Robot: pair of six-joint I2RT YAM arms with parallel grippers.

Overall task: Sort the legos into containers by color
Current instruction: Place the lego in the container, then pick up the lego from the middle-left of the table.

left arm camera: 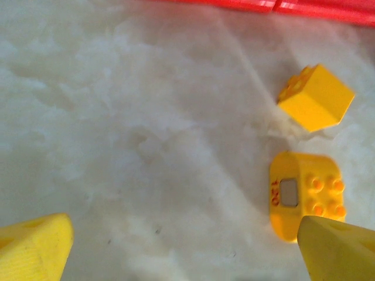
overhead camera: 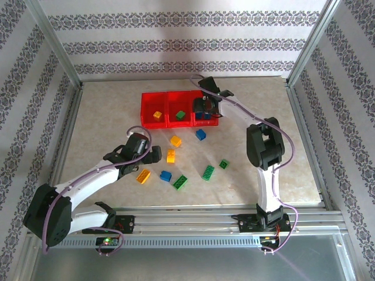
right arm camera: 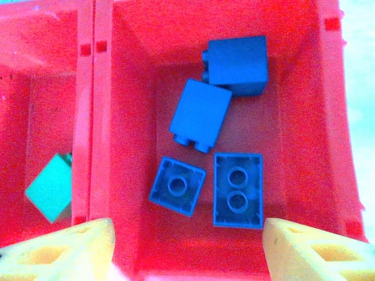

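Observation:
Three joined red bins stand at the back. The left bin holds a yellow lego, the middle a green lego, the right several blue legos. My right gripper hangs open over the right bin, nothing between its fingers. My left gripper is open low over the table. A rounded yellow lego lies just by its right fingertip. A second yellow lego lies beyond it.
Loose on the table are a blue lego, a yellow lego, another blue lego and three green legos. Metal frame rails border the table on both sides.

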